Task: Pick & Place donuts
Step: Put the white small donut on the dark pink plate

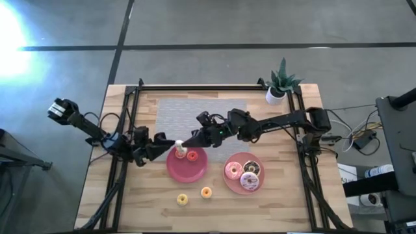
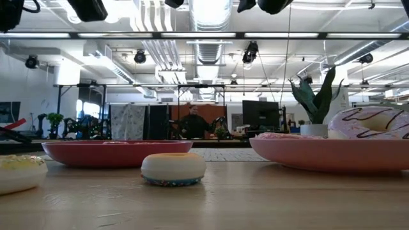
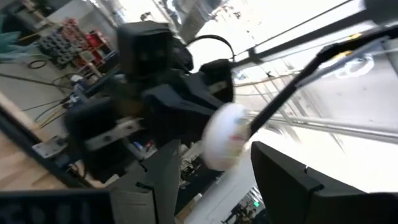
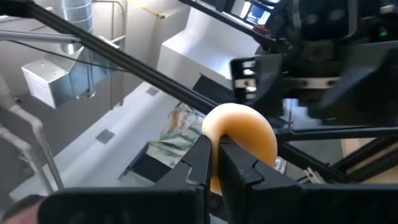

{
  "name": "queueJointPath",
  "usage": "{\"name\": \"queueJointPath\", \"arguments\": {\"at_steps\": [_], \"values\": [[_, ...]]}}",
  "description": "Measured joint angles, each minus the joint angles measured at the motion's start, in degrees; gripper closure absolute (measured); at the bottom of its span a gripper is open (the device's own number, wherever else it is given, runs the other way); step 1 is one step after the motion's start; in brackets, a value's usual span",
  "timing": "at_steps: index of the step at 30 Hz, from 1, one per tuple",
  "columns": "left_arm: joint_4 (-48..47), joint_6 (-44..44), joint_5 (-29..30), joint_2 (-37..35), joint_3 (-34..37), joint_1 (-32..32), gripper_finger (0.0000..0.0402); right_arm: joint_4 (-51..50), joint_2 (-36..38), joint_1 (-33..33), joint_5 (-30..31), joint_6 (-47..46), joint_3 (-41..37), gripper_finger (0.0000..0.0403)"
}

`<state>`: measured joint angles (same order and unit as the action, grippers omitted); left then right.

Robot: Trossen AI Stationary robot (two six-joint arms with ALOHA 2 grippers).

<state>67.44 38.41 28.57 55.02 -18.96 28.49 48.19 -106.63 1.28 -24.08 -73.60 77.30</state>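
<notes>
Your right gripper (image 1: 182, 147) is pinched shut on a small pale donut (image 4: 241, 144), its fingers (image 4: 200, 163) clamping the ring's edge. It holds it high above the left red plate (image 1: 188, 168), where a mini orange donut (image 1: 192, 155) lies. Your left gripper (image 1: 164, 147) faces it from close by, fingers apart and holding nothing. Farther out, three large donuts (image 1: 242, 175) sit on the right plate (image 1: 227, 184), and two mini ones (image 1: 194, 195) lie on the table (image 1: 130, 201).
</notes>
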Motion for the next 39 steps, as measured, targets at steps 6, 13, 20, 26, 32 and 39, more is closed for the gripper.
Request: {"name": "queueJointPath", "arguments": {"at_steps": [6, 13, 20, 26, 32, 39], "values": [[-0.4, -1.5, -0.6, 0.6, -1.0, -0.1, 0.0232, -0.1, 0.0, -0.2, 0.4, 0.4, 0.3, 0.0390], [-0.5, -0.4, -0.5, 1.1, -1.2, -1.4, 0.0232, -3.0, 0.0, -0.2, 1.3, 1.5, 0.3, 0.0390], [-2.8, -1.0, -2.5, 1.1, -3.5, -2.6, 0.0232, -3.0, 0.0, -0.2, 1.6, 1.9, 0.3, 0.0390], [-10.6, -0.3, -3.3, 1.1, -6.4, -3.2, 0.0232, -3.0, 0.0, -0.3, 1.6, 2.0, 0.2, 0.0390], [-12.0, -0.6, -4.4, 1.1, -7.4, -3.3, 0.0232, -2.9, 0.0, -0.5, 1.7, 2.0, 0.2, 0.0390], [-12.1, -1.1, -4.7, 1.1, -7.3, -3.3, 0.0242, -3.0, 0.0, -0.6, 1.7, 2.5, 0.2, 0.0390]]}}
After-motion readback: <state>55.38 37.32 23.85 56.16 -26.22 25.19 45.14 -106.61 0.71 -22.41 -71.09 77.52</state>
